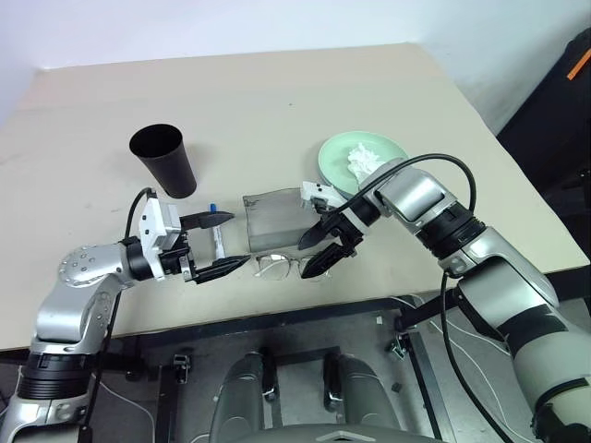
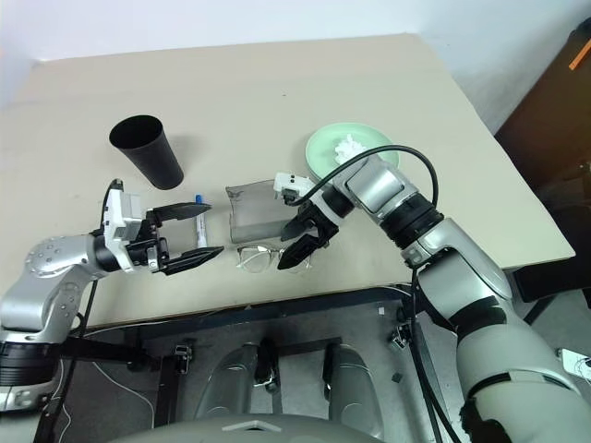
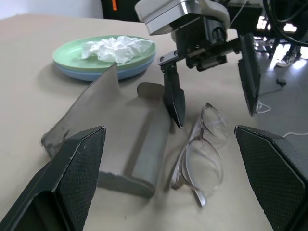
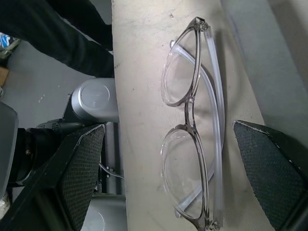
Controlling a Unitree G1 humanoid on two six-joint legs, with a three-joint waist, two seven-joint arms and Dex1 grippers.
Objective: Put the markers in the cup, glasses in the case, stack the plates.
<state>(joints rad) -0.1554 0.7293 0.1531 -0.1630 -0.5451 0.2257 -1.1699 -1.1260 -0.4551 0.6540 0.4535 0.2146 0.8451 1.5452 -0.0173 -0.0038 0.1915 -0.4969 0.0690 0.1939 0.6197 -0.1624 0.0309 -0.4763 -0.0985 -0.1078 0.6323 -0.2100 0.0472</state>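
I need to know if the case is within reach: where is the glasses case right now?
In the head views the open grey case lies mid-table, just behind the glasses, between the marker on its left and the stacked plates on its right.

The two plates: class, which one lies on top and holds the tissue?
The mint green plate is on top, with the crumpled white tissue in it. Of the blue plate beneath, just the rim shows.

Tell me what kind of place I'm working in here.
Likely a robot test lab: a bare beige table holding staged props, a black cup and glasses, with cables on the grey floor.
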